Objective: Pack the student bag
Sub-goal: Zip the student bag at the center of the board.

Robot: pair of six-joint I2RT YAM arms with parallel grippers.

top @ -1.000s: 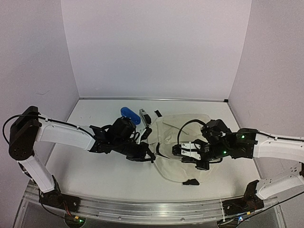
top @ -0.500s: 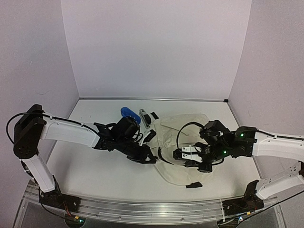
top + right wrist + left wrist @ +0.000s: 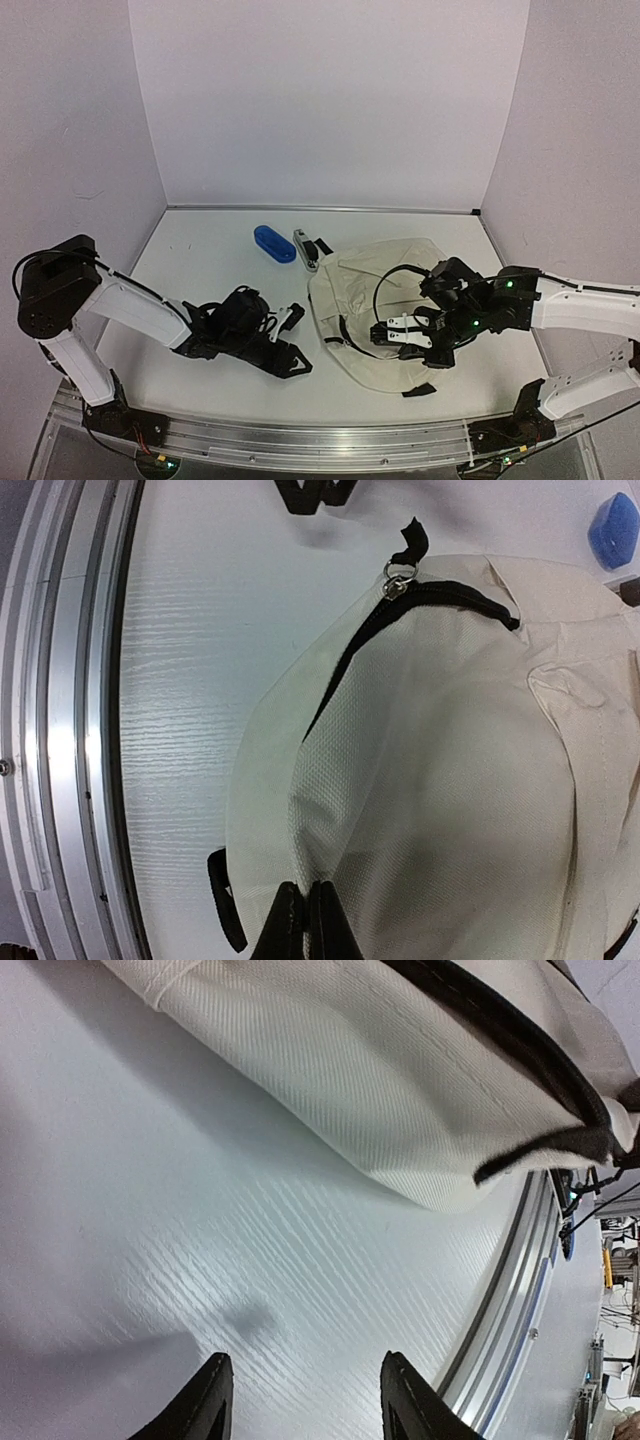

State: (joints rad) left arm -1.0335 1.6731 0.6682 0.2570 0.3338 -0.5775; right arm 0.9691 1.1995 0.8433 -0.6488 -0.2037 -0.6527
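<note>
The bag (image 3: 380,290) lies flat on the bench (image 3: 200,270), right of centre. The right claw (image 3: 305,912) is closed tight on its cloth; a crease runs up from the tips, so it seems to pinch the bag. The left claw (image 3: 305,1380) hangs low over bare bench just left of the bag, jaws apart and empty. The step looks to be opening the bag. To do it well, the right should anchor the cloth while the left takes the zip pull (image 3: 397,572) alone, not cloth, and draws along the zip line. The blue case (image 3: 273,243) lies behind.
</note>
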